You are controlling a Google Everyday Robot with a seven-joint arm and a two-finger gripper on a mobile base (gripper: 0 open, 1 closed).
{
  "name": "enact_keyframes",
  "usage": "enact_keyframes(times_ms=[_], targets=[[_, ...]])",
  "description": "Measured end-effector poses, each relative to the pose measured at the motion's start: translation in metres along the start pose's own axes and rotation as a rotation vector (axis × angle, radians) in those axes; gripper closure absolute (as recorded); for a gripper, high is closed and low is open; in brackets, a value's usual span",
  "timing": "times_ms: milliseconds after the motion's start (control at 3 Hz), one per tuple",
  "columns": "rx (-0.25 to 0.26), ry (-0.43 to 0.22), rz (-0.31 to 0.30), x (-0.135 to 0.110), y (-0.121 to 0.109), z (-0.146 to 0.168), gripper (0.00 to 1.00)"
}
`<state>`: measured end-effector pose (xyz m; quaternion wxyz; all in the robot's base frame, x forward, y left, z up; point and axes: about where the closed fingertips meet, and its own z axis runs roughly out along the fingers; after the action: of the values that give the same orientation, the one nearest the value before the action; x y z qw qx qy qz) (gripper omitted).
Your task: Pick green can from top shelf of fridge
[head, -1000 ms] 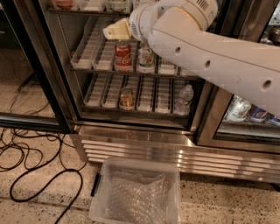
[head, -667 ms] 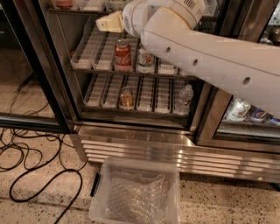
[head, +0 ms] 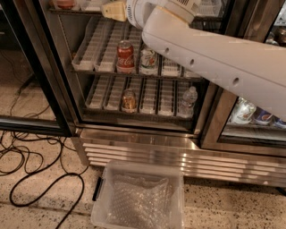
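Floor (head: 40, 203): black cables (head: 27, 154) at 8 o'clock.
Fridge (head: 134, 142): ribbed steel base.
Gripper (head: 114, 10): 11 o'clock, at top shelf (head: 76, 10); its opening cannot be told.
Red cola can (head: 125, 57): 9 o'clock of white printed can (head: 148, 60).

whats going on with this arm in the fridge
A white robot arm reaches from the right into the open fridge. Its gripper is up at the top shelf, near the upper edge of the view. It holds nothing, and the green can is not visible. A red cola can and a white printed can stand on the rack below.
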<state>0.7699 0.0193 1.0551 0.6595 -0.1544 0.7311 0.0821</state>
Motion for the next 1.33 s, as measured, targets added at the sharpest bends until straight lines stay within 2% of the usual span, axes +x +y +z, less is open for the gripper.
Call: enact_keyframes(times_ms=[333, 667, 1333], targets=[[0.043, -0.023, -0.001, -0.008, -0.011, 0.009, 0.08], [0.047, -0.032, -0.007, -0.01, -0.008, 0.02, 0.09], [-0.004, -0.055, -0.034, -0.019, 0.015, 0.042, 0.16]])
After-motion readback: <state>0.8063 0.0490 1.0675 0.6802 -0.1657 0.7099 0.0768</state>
